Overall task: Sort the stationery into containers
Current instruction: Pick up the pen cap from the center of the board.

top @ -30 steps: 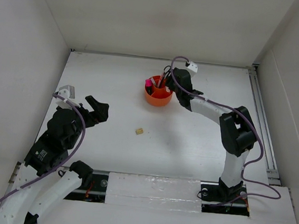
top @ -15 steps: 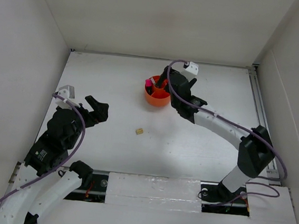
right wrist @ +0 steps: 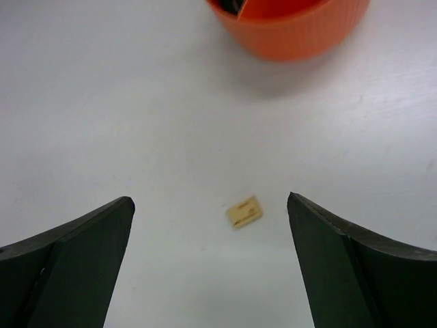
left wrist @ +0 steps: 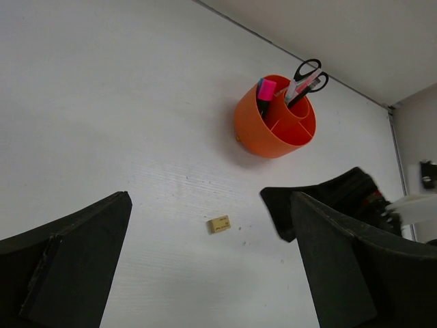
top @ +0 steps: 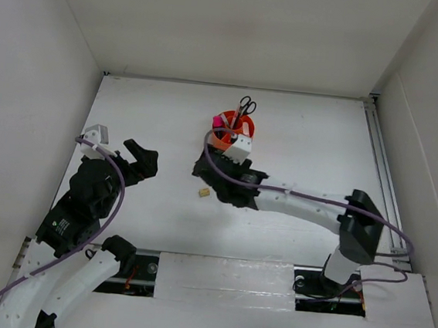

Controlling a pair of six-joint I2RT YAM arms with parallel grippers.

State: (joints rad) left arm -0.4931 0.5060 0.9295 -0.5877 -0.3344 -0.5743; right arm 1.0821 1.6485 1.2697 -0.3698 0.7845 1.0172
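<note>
A small tan eraser point(top: 204, 193) lies on the white table; it also shows in the left wrist view point(left wrist: 218, 223) and the right wrist view point(right wrist: 244, 211). The orange organiser point(top: 223, 139) stands behind it, holding black-handled scissors point(top: 247, 105) and a pink-capped highlighter point(top: 219, 121). It also shows in the left wrist view point(left wrist: 273, 130) and the right wrist view point(right wrist: 293, 27). My right gripper point(top: 206, 175) is open and empty, well above the table, with the eraser between its fingers in its own view point(right wrist: 210, 205). My left gripper point(top: 138, 158) is open and empty at the left point(left wrist: 212, 273).
White walls close the table on the left, back and right. The right arm's black wrist point(left wrist: 321, 205) lies between the eraser and the organiser. A metal rail point(top: 385, 172) runs along the right edge.
My right arm has pulled away from the organiser and swung down and left to the eraser. The scissors now stand uncovered in the organiser. The left arm has not moved.
</note>
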